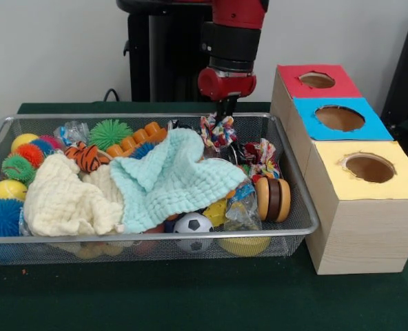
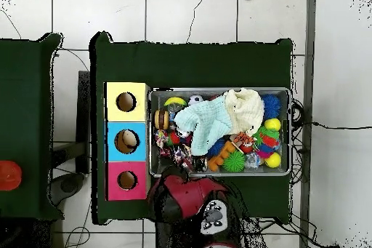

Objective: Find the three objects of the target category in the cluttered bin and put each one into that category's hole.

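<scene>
At the wire bin's near rim lies a soccer ball. Behind it, a mint cloth covers the toys, with a wooden yo-yo at its 3 o'clock. Farther back, the end effector is at a multicoloured rope toy; whether it is open or closed cannot be told.

A mint-green cloth overlaps a cream cloth in the silver wire bin. Nearby lie an orange-and-black striped toy, a green spiky ball, a black-and-white soccer ball and a brown wooden yo-yo. The box tops are red, blue and yellow; the table is dark green.
</scene>
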Robot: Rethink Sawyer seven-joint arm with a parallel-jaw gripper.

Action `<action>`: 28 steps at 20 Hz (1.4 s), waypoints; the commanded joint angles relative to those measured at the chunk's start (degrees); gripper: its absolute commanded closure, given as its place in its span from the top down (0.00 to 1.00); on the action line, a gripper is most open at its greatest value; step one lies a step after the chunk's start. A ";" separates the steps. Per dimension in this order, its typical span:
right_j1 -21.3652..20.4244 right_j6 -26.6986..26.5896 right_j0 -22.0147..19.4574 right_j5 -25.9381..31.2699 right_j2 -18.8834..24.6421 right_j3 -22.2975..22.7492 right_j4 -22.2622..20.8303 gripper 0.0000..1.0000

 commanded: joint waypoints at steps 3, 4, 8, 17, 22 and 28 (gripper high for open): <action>-20.07 1.21 0.38 49.68 9.19 -0.25 14.70 0.00; -21.02 2.04 0.64 52.24 9.75 -0.81 15.82 0.00; -23.83 5.38 1.41 52.25 10.99 -0.68 19.35 0.00; -26.81 16.61 5.48 31.96 9.83 0.32 27.83 0.00; -24.99 17.98 8.19 28.80 6.77 -1.63 30.40 0.00; -19.88 16.76 8.97 25.63 4.48 -5.13 32.23 0.00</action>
